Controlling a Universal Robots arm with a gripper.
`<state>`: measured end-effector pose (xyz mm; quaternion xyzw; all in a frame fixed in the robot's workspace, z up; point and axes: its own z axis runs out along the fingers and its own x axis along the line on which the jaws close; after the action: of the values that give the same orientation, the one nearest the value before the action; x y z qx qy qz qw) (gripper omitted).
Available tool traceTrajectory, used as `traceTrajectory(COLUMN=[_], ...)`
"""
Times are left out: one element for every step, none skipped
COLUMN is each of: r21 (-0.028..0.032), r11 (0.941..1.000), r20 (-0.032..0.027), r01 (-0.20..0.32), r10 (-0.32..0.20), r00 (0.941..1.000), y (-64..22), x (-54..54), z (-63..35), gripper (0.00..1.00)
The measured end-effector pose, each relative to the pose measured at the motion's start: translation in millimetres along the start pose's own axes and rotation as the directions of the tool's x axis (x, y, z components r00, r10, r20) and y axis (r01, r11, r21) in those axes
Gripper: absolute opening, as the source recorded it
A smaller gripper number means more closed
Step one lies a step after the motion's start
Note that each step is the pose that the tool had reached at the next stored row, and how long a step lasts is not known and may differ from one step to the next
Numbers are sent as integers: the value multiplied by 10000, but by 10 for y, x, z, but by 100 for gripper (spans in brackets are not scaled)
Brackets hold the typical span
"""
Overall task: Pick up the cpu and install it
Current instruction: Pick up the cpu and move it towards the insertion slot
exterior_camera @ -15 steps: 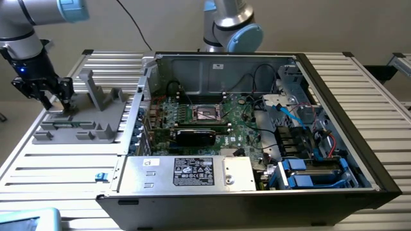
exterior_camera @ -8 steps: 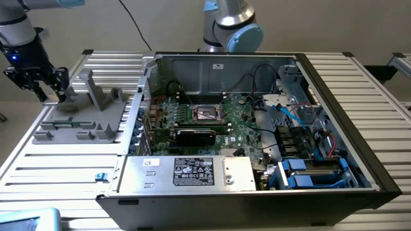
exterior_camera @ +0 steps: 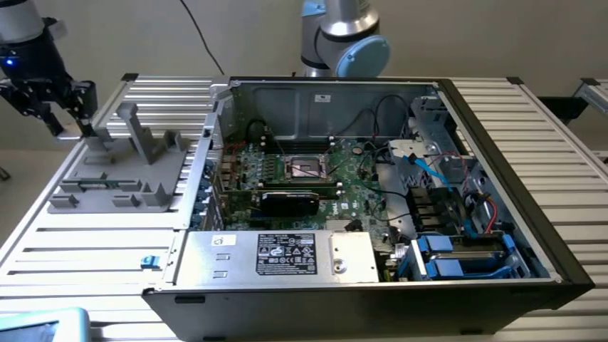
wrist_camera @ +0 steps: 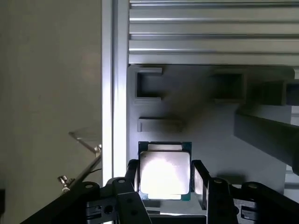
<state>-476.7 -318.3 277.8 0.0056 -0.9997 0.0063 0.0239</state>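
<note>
Table edge (wrist_camera: 115,93), end effector (wrist_camera: 167,179) clasping cpu (wrist_camera: 164,170) above grey fixture (wrist_camera: 210,140)

**A:** Is there any writing here that I could be told about?

**B:** Nothing that can be read. In the exterior view, a black-and-white label (exterior_camera: 287,254) sits on the metal power supply box (exterior_camera: 357,256) at the front of the open computer case (exterior_camera: 560,263). It has rows of fine print and small marks, all too tiny to make out.

**A:** Any other labels?

**B:** A small white sticker (exterior_camera: 225,240) sits just beside that label, and a second white sticker (exterior_camera: 324,95) is on the case's back wall. Neither is legible. In the wrist view, the chip (wrist_camera: 164,172) has a shiny top washed out by glare, so no print can be read there.
</note>
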Motion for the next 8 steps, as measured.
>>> traceTrajectory(r21=[0, -1, 0, -1, -1, 0, -1, -1], r11=[10000, 10000, 10000, 10000, 10000, 10000, 10000, 10000], r20=[0, 0, -2, -2, -3, -5, -4, -5], r01=[0, 0, 0, 0, 0, 0, 0, 0], r10=[0, 0, 0, 0, 0, 0, 0, 0], r00=[10000, 10000, 10000, 10000, 10000, 10000, 10000, 10000], y=[0, -1, -2, -3, -4, -5, -5, -6], x=[-11, -21, -31, -42, -54, -65, -78, -93], z=[-46, -92, -138, -183, -233, -277, -323, -369], gripper=[55, 55, 55, 55, 55, 55, 55, 55])
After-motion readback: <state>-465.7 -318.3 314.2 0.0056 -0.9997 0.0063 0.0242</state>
